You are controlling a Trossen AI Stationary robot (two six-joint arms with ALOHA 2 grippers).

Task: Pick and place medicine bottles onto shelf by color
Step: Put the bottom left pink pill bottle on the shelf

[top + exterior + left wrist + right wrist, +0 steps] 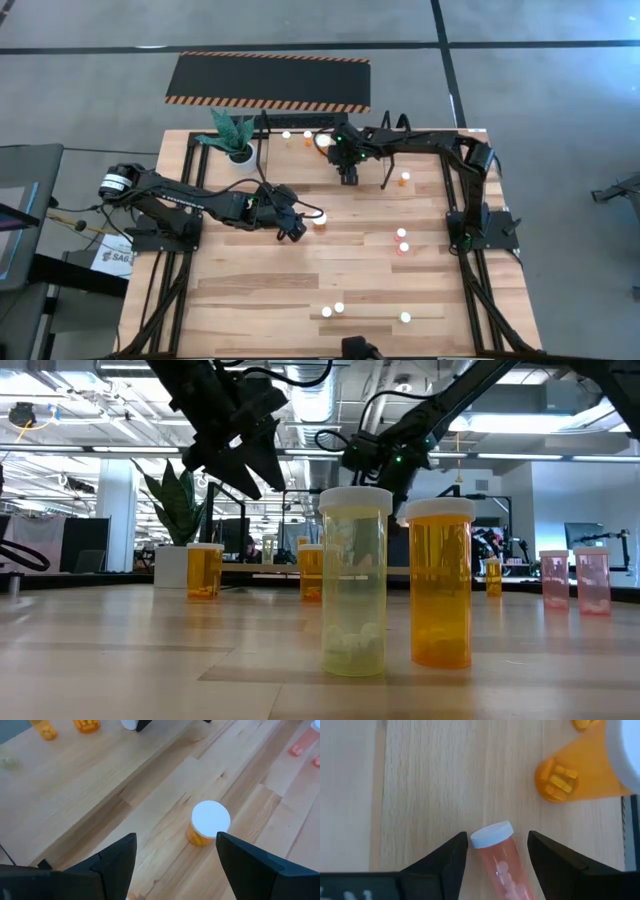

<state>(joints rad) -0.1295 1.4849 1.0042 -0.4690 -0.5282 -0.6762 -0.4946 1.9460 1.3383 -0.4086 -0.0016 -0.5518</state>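
- Left side: the left pincer [297, 226] hovers over the middle of the bench [250, 300], fingers spread and empty. An upright orange bottle [207, 824] with a white cap stands just ahead of the gap between the fingers, close but not yet between them; from above it sits [321, 219] just to the pincer's right.
- Centre back: the shelf [300, 130] along the bench's far edge, beside the potted plant [232, 134], carries only a few bottles [287, 135], so the sorting looks to be at an early stage.
- Centre right: the right pincer [347, 172] works over the shelf area, fingers apart around a pink bottle [499, 855] that lies tilted between them. Whether the fingers touch it cannot be told. An orange bottle [570, 777] stands near.
- Right and front: still out on the bench are one orange bottle [404, 179], a pair in pink [401, 240], and three more near the front edge [338, 309], a yellow and an orange among them. Most of the job appears left to do.
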